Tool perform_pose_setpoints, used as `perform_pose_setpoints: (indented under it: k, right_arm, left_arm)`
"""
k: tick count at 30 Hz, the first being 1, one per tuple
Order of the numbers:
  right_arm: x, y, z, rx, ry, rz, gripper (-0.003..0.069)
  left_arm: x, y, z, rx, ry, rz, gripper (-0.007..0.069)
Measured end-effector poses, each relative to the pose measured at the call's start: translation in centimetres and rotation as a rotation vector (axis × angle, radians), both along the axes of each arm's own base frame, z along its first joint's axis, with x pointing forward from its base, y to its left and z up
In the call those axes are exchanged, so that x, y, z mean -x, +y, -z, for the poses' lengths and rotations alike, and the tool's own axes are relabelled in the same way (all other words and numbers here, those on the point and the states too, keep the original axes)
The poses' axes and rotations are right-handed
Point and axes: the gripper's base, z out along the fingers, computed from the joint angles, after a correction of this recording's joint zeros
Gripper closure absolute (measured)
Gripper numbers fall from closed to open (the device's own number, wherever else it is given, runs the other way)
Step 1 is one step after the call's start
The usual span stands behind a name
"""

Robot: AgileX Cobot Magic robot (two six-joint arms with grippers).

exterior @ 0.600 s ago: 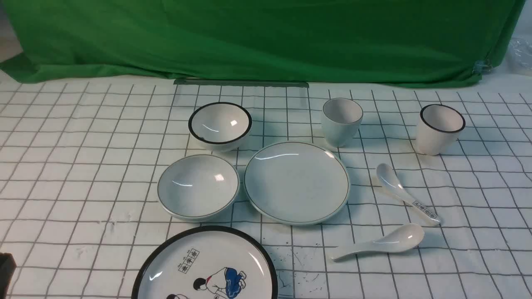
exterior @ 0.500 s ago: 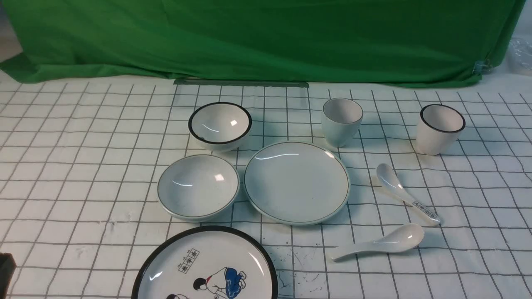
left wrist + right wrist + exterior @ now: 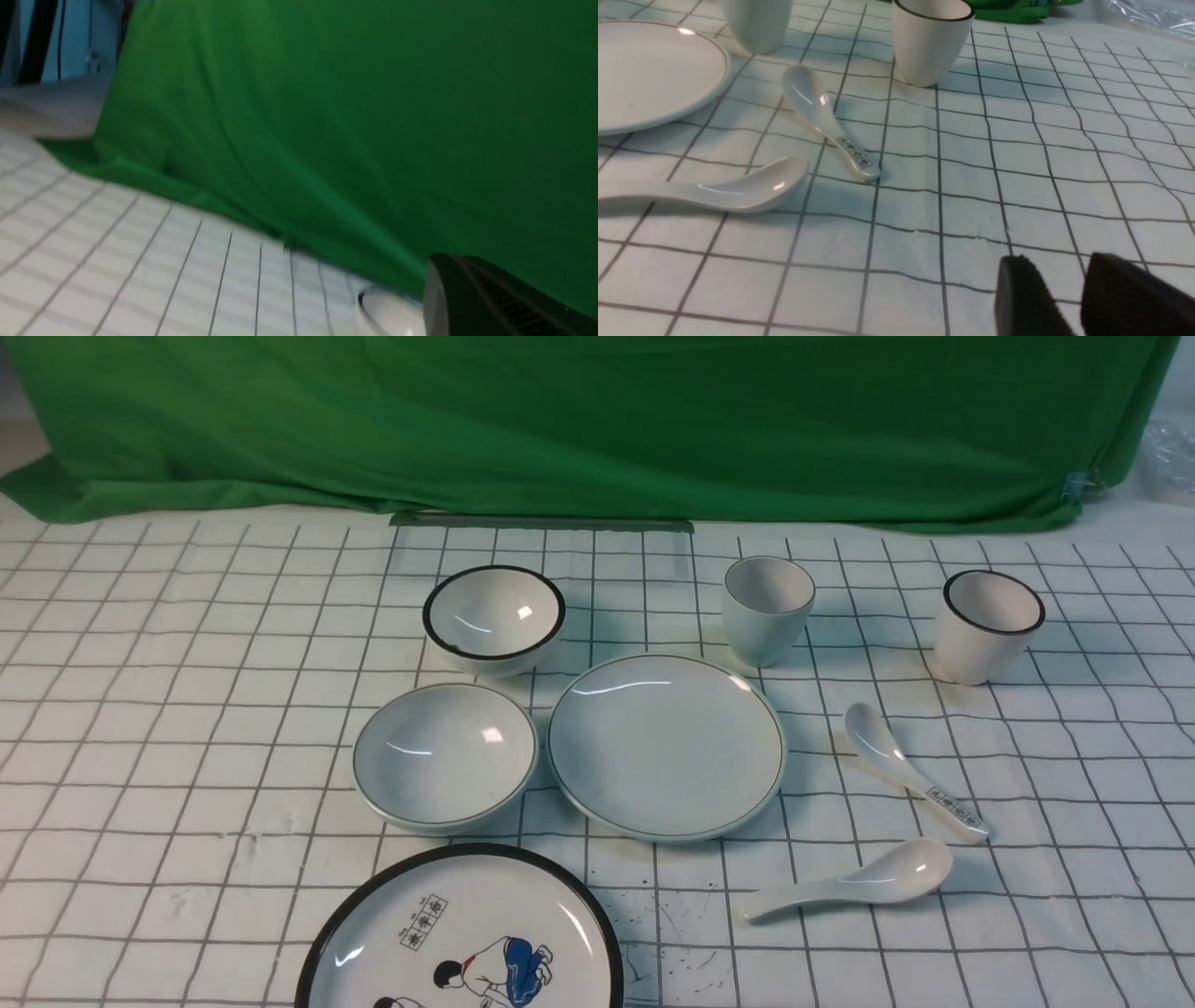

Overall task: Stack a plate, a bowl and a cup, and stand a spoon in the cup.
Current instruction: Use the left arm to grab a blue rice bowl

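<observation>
The pale blue-green plate (image 3: pixel 666 747) lies mid-table, and its edge shows in the right wrist view (image 3: pixel 654 70). The wide bowl (image 3: pixel 445 756) sits touching its left side. The handleless cup (image 3: pixel 767 609) stands behind the plate and shows in the right wrist view (image 3: pixel 756 23). The plain white spoon (image 3: pixel 850 882) (image 3: pixel 714 191) lies in front right of the plate. My right gripper (image 3: pixel 1057 263) hovers low over bare cloth right of the spoons, jaws a little apart, empty. Of my left gripper only one blurred dark finger (image 3: pixel 486 298) shows. Neither gripper shows in the front view.
A black-rimmed bowl (image 3: pixel 494 616) sits behind the bowl. A black-rimmed cup (image 3: pixel 990 625) (image 3: pixel 931 42) stands far right. A printed spoon (image 3: pixel 910 773) (image 3: pixel 822 116) lies beside the plain one. A cartoon plate (image 3: pixel 462 933) lies at the front edge. Green cloth (image 3: pixel 597 420) hangs behind.
A dark part at the front view's lower left corner has left the view. The left wrist view is blurred by motion. The dishes have not moved.
</observation>
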Motion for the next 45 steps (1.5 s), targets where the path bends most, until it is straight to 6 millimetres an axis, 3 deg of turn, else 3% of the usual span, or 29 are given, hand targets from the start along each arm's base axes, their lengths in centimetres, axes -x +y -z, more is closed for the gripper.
perform_pose_setpoints:
  k: [7, 9, 11, 13, 14, 15, 17, 18, 19, 21, 22, 23, 25, 28, 31, 32, 33, 34, 37, 39, 43, 45]
  right_arm:
    - [0.0, 0.0, 0.0, 0.000, -0.003, 0.000, 0.0422]
    - [-0.1, 0.0, -0.2, -0.010, -0.020, 0.000, 0.0422]
    - [-0.2, 0.2, -1.0, -0.125, -0.110, 0.011, 0.0422]
    - [-0.4, 0.3, -2.1, -0.340, -0.226, 0.034, 0.0422]
    - [-0.4, 0.3, -2.2, -0.360, -0.241, 0.036, 0.0422]
    - [-0.4, 0.2, -3.0, -0.490, -0.320, 0.045, 0.0422]
    - [-0.4, 0.1, -3.8, -0.636, -0.403, 0.047, 0.0422]
    - [-0.3, 0.1, -3.9, -0.642, -0.416, 0.046, 0.0422]
    - [-0.3, 0.1, -4.2, -0.664, -0.450, 0.041, 0.0423]
    - [-0.3, 0.0, -4.4, -0.668, -0.476, 0.036, 0.0424]
    - [-0.2, 0.0, -4.5, -0.669, -0.486, 0.034, 0.0424]
    - [-0.2, 0.0, -4.5, -0.669, -0.488, 0.034, 0.0423]
    - [-0.2, 0.0, -4.6, -0.694, -0.499, 0.032, 0.0422]
    - [-0.2, 0.0, -4.5, -0.717, -0.478, 0.034, 0.0442]
    - [-0.1, 0.6, -5.1, -0.695, -0.235, 0.032, 0.0550]
    - [0.2, 0.9, -6.1, -0.624, -0.116, 0.011, 0.0598]
    - [0.2, 0.9, -6.1, -0.624, -0.116, 0.011, 0.0598]
    - [0.4, 1.3, -7.7, -0.548, 0.019, -0.024, 0.0620]
    - [-0.1, 1.8, -9.9, -0.454, 0.212, -0.076, 0.0629]
    - [-1.5, 2.6, -11.4, -0.352, 0.411, -0.129, 0.0629]
    - [-3.6, 3.6, -12.3, -0.234, 0.584, -0.196, 0.0631]
    - [-4.9, 4.2, -12.3, -0.197, 0.650, -0.221, 0.0631]
  left_arm:
    - [1.6, 1.2, -3.3, 0.125, -0.415, -0.088, 0.0622]
    - [1.9, 1.3, -4.0, 0.178, -0.462, -0.071, 0.0622]
    - [2.3, 1.1, -6.7, 0.224, -0.487, -0.028, 0.0622]
    - [2.0, 0.6, -10.0, 0.210, -0.414, 0.016, 0.0622]
    - [1.9, 0.6, -10.4, 0.198, -0.405, 0.019, 0.0622]
    - [1.1, 0.1, -13.1, 0.137, -0.301, 0.042, 0.0622]
    - [-1.2, -0.4, -16.3, 0.074, -0.090, 0.065, 0.0622]
    - [-1.4, -0.5, -16.6, 0.066, -0.069, 0.065, 0.0622]
    - [-3.8, -0.8, -17.9, 0.031, 0.128, 0.081, 0.0622]
    - [-6.7, -1.1, -18.3, -0.006, 0.347, 0.106, 0.0622]
    - [-9.0, -1.4, -17.6, -0.022, 0.519, 0.139, 0.0622]
    - [-9.4, -1.5, -17.8, -0.032, 0.534, 0.148, 0.0622]
    - [-14.4, -2.2, -15.5, -0.103, 0.830, 0.247, 0.0622]
    - [-18.8, -2.9, -11.5, -0.134, 1.045, 0.343, 0.0622]
    - [-21.9, -4.1, -7.2, -0.195, 1.204, 0.427, 0.0624]
    - [-22.7, -5.0, -5.9, -0.241, 1.239, 0.449, 0.0625]
    - [-22.9, -5.0, -5.7, -0.240, 1.243, 0.448, 0.0625]
    - [-23.7, -6.2, -4.6, -0.298, 1.257, 0.463, 0.0625]
    - [-24.9, -8.3, -3.3, -0.355, 1.258, 0.468, 0.0626]
    - [-26.5, -9.6, -2.6, -0.402, 1.239, 0.452, 0.0626]
    - [-28.1, -10.0, -1.5, -0.413, 1.243, 0.416, 0.0613]
    - [-29.2, -10.1, -0.3, -0.419, 1.243, 0.393, 0.0571]
